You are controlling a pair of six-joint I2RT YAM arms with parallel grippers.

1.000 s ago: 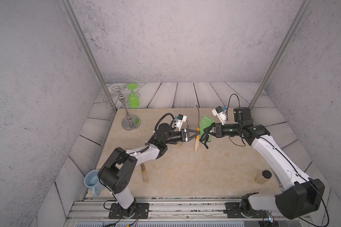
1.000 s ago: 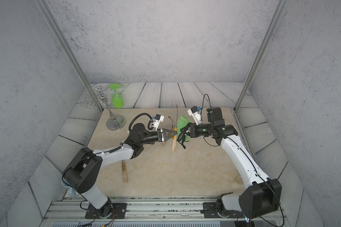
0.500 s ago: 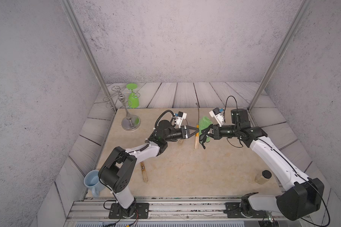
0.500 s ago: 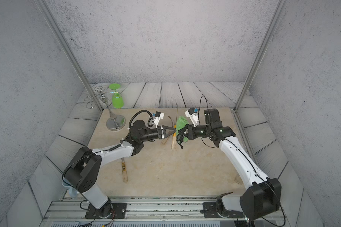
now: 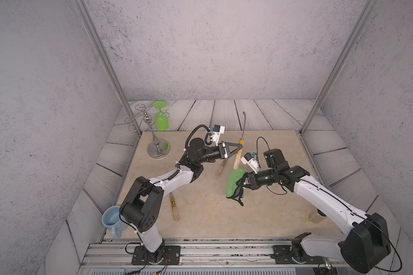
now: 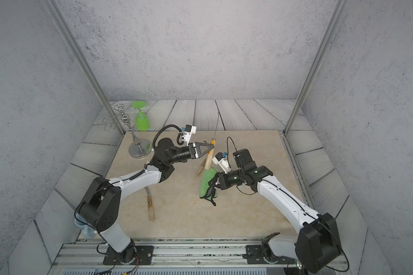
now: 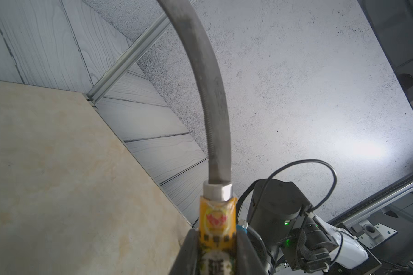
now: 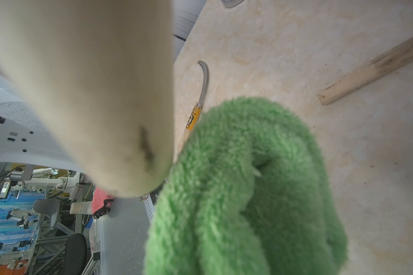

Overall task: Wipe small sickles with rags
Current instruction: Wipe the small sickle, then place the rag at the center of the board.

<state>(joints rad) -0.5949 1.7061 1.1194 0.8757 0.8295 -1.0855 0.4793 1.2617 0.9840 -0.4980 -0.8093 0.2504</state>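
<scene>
The left gripper (image 5: 239,147) clamps the sickle (image 5: 236,160); the right gripper (image 5: 242,182), clamped on the rag (image 5: 231,187), is moving toward 6 o'clock, away from the blade (image 5: 244,126).

Left hand (image 5: 240,147) clamped shut, arm stretched forward; right hand (image 5: 240,183) apparently closed, forearm low, angled inward.

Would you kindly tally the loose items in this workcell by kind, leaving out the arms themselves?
Sickles: 3 (one blade hidden)
Rag: 1
Glass: 1
Rack: 1
Mug: 1
Small container: 1
Total: 8
</scene>
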